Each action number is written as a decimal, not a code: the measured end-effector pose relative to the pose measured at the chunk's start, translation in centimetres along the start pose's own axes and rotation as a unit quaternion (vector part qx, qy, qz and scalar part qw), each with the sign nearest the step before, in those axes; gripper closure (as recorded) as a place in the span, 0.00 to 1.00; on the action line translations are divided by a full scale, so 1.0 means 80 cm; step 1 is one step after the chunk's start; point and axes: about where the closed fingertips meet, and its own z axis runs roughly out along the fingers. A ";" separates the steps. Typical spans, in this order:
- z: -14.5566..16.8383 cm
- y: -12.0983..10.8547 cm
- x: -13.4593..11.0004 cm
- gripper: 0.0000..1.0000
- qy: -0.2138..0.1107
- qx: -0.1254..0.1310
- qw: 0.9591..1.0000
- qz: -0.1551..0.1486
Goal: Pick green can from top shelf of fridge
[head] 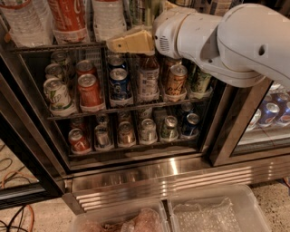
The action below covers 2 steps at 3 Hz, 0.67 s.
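The fridge (pixel 149 179) stands open in front of me, with a ribbed steel strip at its base. The top shelf (pixel 59 45) is the highest wire rack in view and carries bottles. The green can (pixel 138 10), dark with pale vertical stripes, stands on it at the top middle; only its lower part shows, cut by the frame edge. My gripper (pixel 129 42) is tan and points left at the shelf's front rail, just below and in front of the can. The white arm (pixel 226 41) hides the shelf's right part.
A red cola bottle (pixel 68 18) and water bottles (pixel 22 20) stand left of the green can. Two lower racks hold small cans, among them a pale green-and-white one (pixel 56 93). Plastic bins (pixel 213 210) lie on the floor. A closed glass door (pixel 269 113) is on the right.
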 end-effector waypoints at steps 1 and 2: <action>0.009 -0.002 0.001 0.00 -0.004 0.001 1.000 0.005; 0.011 -0.007 0.002 0.13 -0.005 0.010 1.000 0.009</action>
